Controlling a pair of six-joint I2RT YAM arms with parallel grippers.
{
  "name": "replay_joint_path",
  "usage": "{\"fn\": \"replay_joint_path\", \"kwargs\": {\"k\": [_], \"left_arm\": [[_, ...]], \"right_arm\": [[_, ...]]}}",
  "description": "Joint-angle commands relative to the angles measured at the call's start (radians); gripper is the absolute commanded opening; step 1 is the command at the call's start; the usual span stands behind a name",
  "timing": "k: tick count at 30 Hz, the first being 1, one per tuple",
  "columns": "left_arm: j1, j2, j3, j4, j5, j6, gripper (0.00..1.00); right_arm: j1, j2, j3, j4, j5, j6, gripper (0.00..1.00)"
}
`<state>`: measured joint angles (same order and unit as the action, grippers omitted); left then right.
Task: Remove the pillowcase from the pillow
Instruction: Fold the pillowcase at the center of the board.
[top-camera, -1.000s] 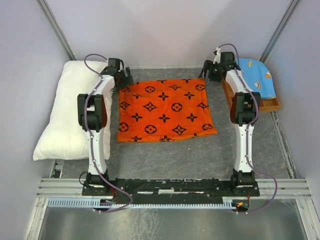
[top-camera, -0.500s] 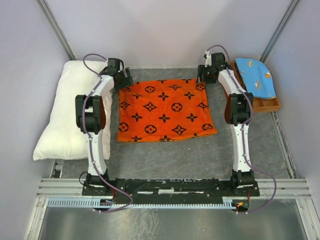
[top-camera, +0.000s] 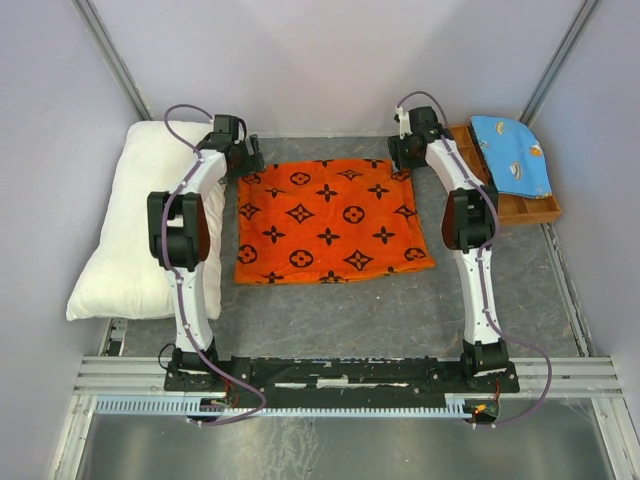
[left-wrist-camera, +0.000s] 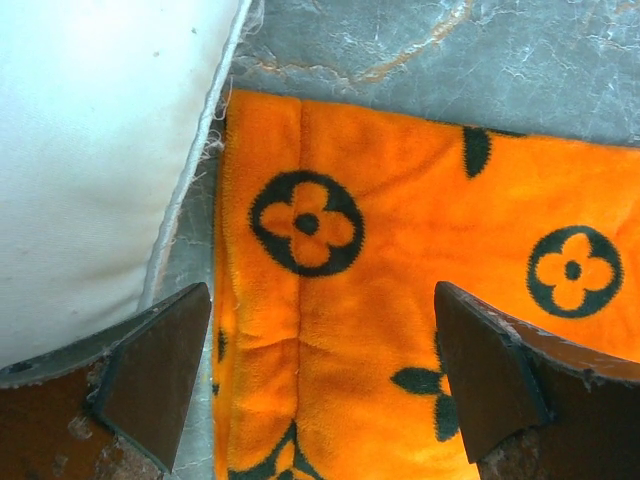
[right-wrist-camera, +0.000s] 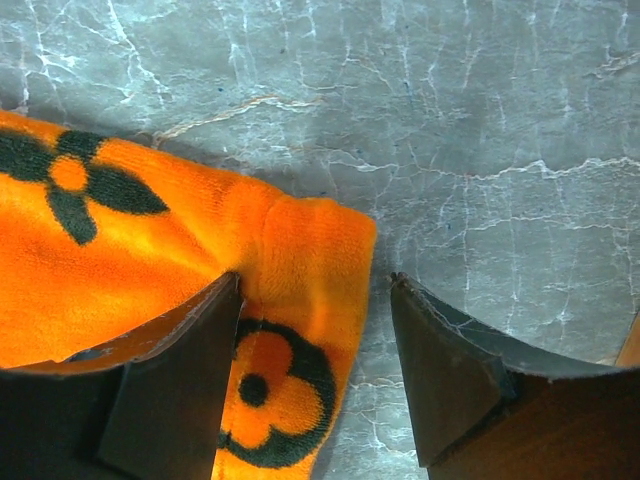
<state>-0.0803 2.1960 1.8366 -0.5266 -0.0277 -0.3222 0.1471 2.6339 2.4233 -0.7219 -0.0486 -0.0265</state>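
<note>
right wrist shows right gripper (right-wrist-camera: 314, 282) spread astride pillowcase (right-wrist-camera: 150, 250) corner; left gripper (left-wrist-camera: 322, 290) spread wide

This is looking like a robotics lab, a closed-off test cell rather than a home. Blank pale panels (top-camera: 330, 60) are boxing in three sides, with metal posts (top-camera: 112, 58) running up the corners. A left arm (top-camera: 190, 230) and a right arm (top-camera: 475, 240) are sitting bolted to an aluminium rail (top-camera: 340, 368) at the near edge of a grey marbled counter (top-camera: 340, 310), cables (top-camera: 549, 375) looping off them. A pillow (top-camera: 130, 230), a pillowcase (top-camera: 330, 220) and a tray (top-camera: 520, 208) with a cloth (top-camera: 510, 155) are lying out on it.
</note>
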Motion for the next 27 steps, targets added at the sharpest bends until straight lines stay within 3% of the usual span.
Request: {"fn": "replay_joint_path", "kwargs": {"k": [1,14,23,27], "left_arm": [[-0.027,-0.024,0.057,-0.002,-0.080,0.076,0.99],[-0.027,0.179,0.340,-0.099,-0.070,0.095,0.99],[-0.021,0.217,0.363,-0.110,-0.050,0.109,0.99],[-0.021,0.209,0.362,-0.117,-0.063,0.112,0.99]], "right_arm": [[-0.045,-0.022,-0.057,-0.054,0.026,-0.009,0.69],[-0.105,-0.036,-0.101,-0.036,-0.131,-0.019,0.73],[-0.117,0.003,-0.050,-0.046,-0.208,0.006,0.73],[-0.089,0.013,-0.025,-0.076,-0.148,-0.023,0.73]]}}
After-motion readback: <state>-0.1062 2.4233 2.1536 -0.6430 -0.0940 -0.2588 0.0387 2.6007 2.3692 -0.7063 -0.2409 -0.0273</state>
